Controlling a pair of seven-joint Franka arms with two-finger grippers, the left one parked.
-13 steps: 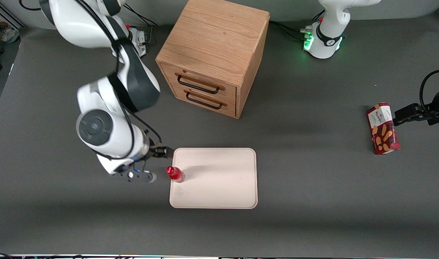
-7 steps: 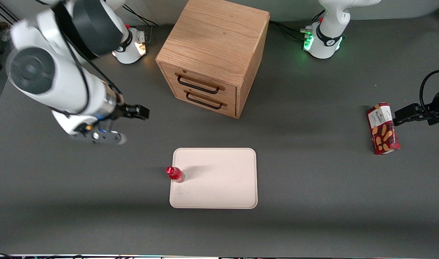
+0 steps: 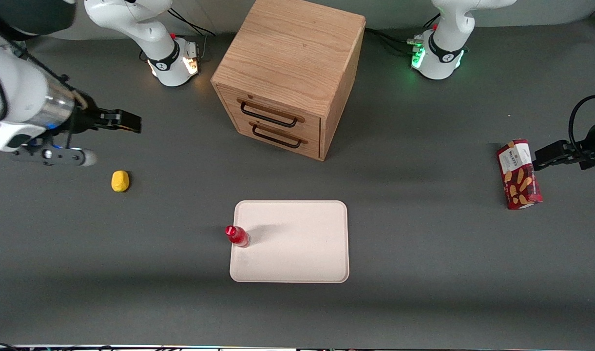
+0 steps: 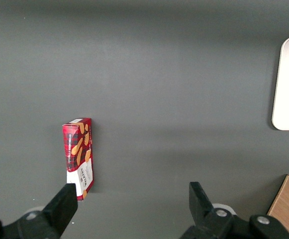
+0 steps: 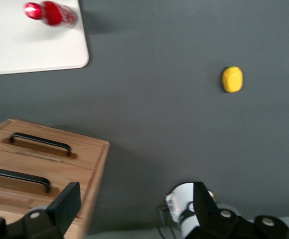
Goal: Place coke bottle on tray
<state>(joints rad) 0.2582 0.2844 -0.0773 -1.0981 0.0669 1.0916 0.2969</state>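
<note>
Your small glossy red coke bottle [image 3: 237, 235] stands upright on the pale cream rectangular tray's [image 3: 297, 253] edge, while the black two-finger gripper [image 3: 131, 123], released and empty, hangs well apart toward the working arm's end.

coke bottle [image 3: 237, 235] on tray [image 3: 297, 253] edge | claw [image 3: 126, 122] well apart, toward working arm's end

wooden two-drawer cabinet [image 5: 40, 164]: cut off by frame edge | pale cream rectangular tray [image 4: 288, 84]: only one end visible | claw [image 5: 134, 204]: empty, fingers apart
</note>
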